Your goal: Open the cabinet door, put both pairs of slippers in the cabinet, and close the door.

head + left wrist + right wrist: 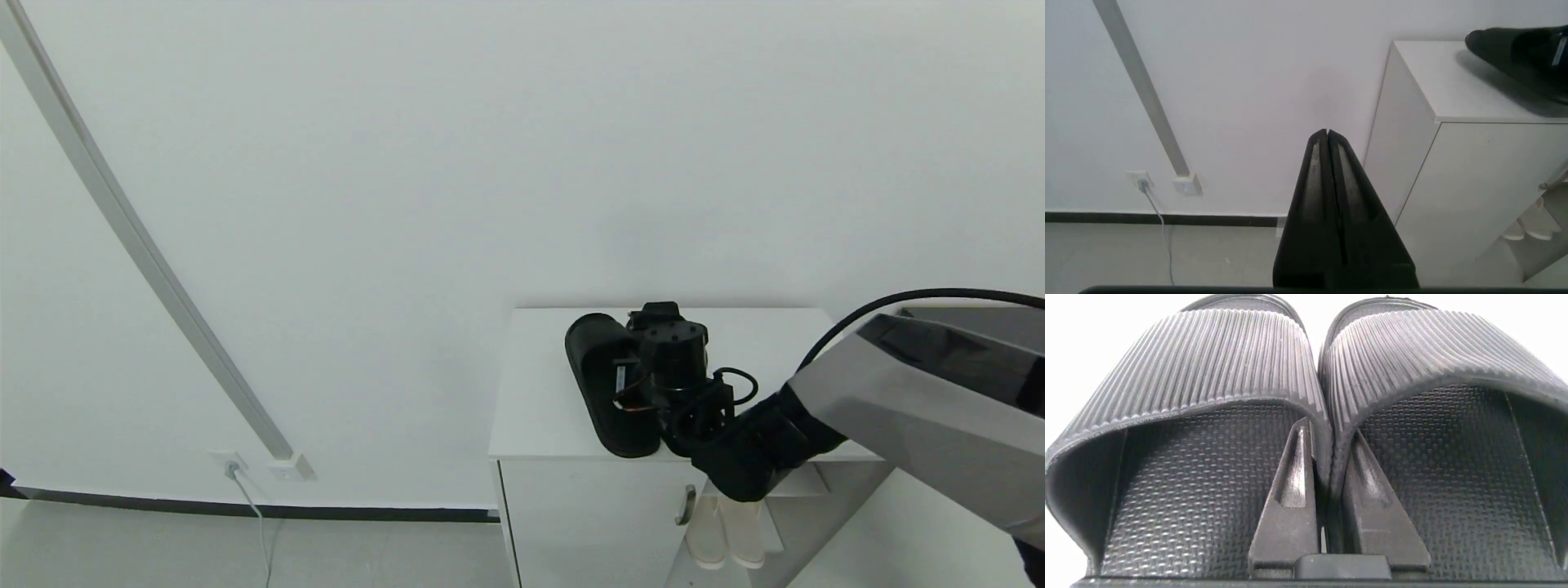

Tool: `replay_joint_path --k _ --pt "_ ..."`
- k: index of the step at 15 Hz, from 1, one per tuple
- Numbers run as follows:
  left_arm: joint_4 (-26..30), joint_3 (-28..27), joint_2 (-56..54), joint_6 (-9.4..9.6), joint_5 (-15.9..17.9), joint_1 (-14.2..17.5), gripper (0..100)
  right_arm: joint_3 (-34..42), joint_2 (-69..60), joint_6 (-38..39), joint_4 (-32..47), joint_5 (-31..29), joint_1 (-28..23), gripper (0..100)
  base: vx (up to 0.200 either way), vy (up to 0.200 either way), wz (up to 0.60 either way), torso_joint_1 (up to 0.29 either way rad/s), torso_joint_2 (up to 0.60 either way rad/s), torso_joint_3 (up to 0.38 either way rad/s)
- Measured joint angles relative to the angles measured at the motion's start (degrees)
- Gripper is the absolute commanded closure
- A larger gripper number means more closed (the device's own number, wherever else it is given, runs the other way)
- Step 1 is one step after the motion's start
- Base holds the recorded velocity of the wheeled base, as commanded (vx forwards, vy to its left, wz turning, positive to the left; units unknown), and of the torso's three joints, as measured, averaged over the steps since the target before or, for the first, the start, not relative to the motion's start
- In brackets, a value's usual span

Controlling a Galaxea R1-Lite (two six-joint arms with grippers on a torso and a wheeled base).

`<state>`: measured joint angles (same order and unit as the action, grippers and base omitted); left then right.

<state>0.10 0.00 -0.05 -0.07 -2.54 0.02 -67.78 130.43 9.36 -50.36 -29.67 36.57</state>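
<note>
A pair of black slippers [608, 384] lies on top of the white cabinet [539, 392], near its front edge. My right gripper [653, 385] sits on the pair from the right. In the right wrist view its fingers [1290, 498] reach one into each slipper [1233, 392] and pinch the two inner walls together. A pair of white slippers [727, 535] stands on a shelf inside the cabinet, which is open to the right of the door handle [690, 505]. My left gripper [1328, 143] is shut and empty, held low to the left of the cabinet [1478, 180].
A wall socket [231, 467] with a cable hangs low on the white wall left of the cabinet. A slanting grey conduit strip [139, 245] runs up the wall from it. Bare floor lies to the cabinet's left.
</note>
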Motion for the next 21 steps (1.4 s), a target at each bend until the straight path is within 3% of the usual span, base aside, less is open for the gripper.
replay_joint_path --k 5,10,17,21 --pt "0.0 0.0 0.0 0.07 0.0 0.0 100 15.6 -15.4 -2.0 0.1 6.2 2.3 100 0.000 0.000 0.00 0.000 0.00 0.000" --pt "0.0 0.0 0.0 0.07 -0.2 0.0 100 30.9 -30.8 -2.4 -0.1 19.8 6.4 100 0.000 0.000 0.00 0.000 0.00 0.000" --pt "0.0 0.0 0.0 0.07 -0.1 0.0 100 32.8 -35.8 -2.4 0.2 21.3 7.1 100 0.000 0.000 0.00 0.000 0.00 0.000" --pt "0.0 0.0 0.0 0.00 -0.1 0.0 100 32.7 -35.6 -2.4 0.3 21.3 6.9 100 -0.200 0.000 0.00 0.010 0.00 0.002"
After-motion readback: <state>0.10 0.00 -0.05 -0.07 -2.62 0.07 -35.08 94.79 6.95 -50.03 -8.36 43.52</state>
